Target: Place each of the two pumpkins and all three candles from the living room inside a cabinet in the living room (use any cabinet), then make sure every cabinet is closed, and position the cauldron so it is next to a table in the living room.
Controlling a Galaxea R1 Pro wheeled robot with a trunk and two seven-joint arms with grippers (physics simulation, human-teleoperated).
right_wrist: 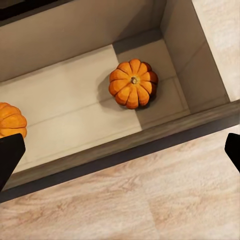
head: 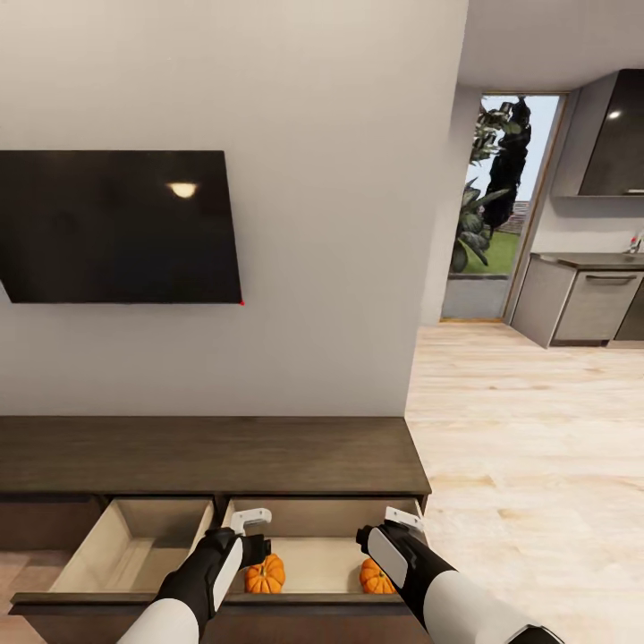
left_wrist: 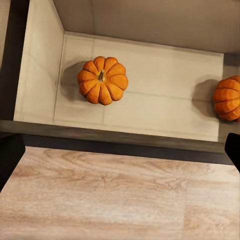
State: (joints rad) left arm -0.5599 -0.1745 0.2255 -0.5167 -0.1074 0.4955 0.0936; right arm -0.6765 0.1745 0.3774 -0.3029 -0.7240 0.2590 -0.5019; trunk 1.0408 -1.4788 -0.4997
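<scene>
Even bright render, sharp; lamp glare on TV [head: 121,226]; soft pumpkin [left_wrist: 102,79] shadows

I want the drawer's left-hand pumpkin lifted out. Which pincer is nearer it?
Left. The left pincer hangs just above the left-hand pumpkin; the right pincer hangs over the other pumpkin.
</scene>
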